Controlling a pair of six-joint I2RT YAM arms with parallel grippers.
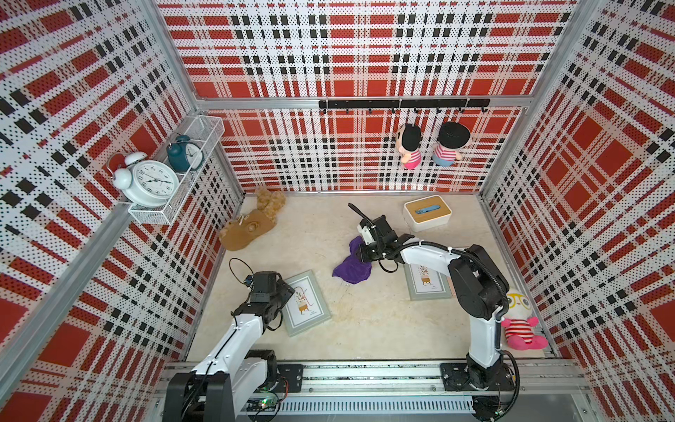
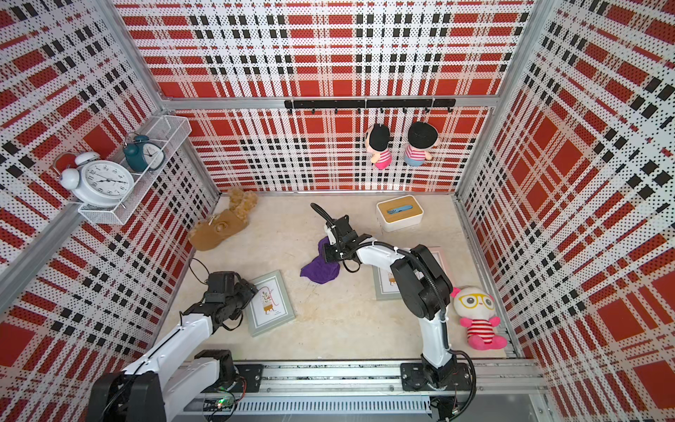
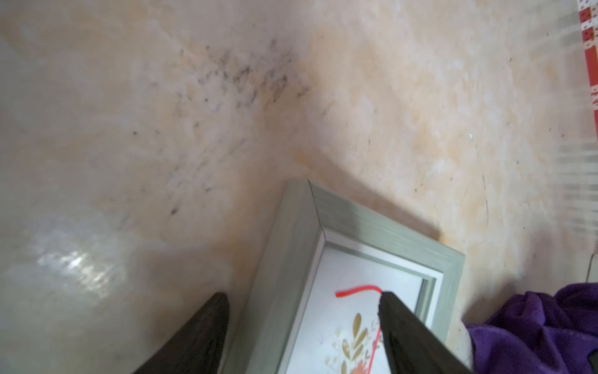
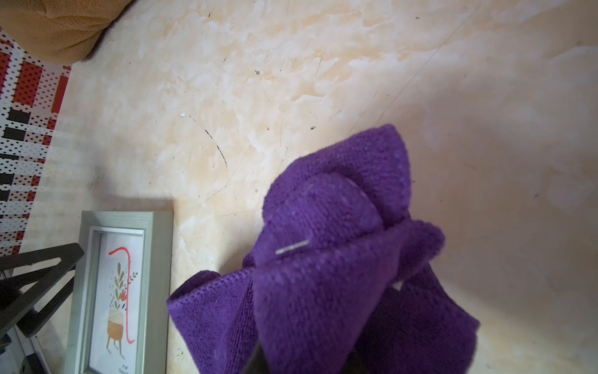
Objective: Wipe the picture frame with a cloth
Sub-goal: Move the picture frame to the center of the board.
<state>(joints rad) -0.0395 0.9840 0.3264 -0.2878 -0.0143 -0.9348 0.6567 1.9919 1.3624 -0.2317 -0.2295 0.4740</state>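
soft, light cloth [image 4: 339, 226] pinched mid-bunch in shut jaws of right gripper [image 1: 362, 253]; likely floppy. stiff picture frame [image 3: 356, 223], glass probably slick; left gripper [image 3: 302, 294] jaws wide astride its edge.

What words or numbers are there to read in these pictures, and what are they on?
None reads clearly.
White round alarm clock: hour numbers around its face, too small to read.
Teal alarm clock: face markings, too small to read.
Grey-green picture frame: tiny caption under the drawn potted plant, blurred.
Second grey-green frame, partly under the right arm: caption too small to read.
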